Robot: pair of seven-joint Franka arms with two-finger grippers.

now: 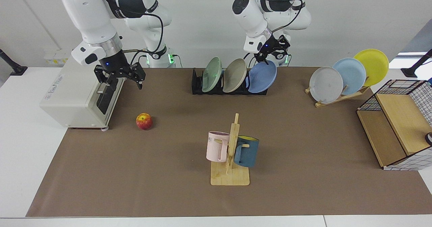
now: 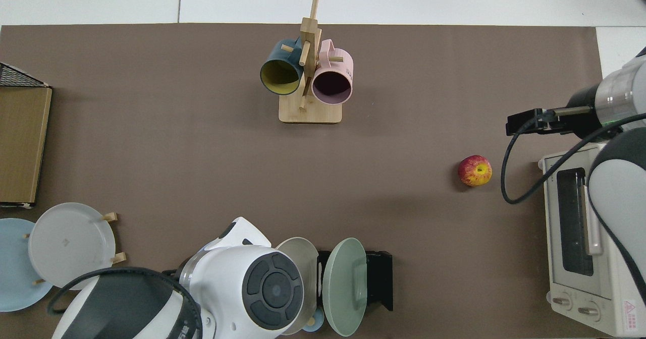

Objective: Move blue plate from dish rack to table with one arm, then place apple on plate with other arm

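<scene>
Now the left hand (image 1: pixel 269 55) hovers open just above the plate (image 1: pixel 262 76) in the rack (image 1: pixel 197 85); the right hand (image 1: pixel 120 79), open, holds nothing, above the counter (image 1: pixel 168 173) near the apple (image 1: pixel 144 121).

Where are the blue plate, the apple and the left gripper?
blue plate (image 1: pixel 262 77): facing view, middle of its face.
apple (image 1: pixel 144 121): facing view, its red front.
left gripper (image 1: pixel 266 58): facing view, between the fingertips at the plate's top rim.

The bench (image 1: pixel 20 146) is white under a brown mat (image 1: pixel 303 146). A periwinkle-blue plate (image 1: pixel 263 76) stands in a black rack (image 1: pixel 197 85) beside a beige plate (image 1: pixel 234 75) and a pale green plate (image 1: pixel 211 74). The apple (image 1: pixel 144 121) is red with a yellow patch.
</scene>
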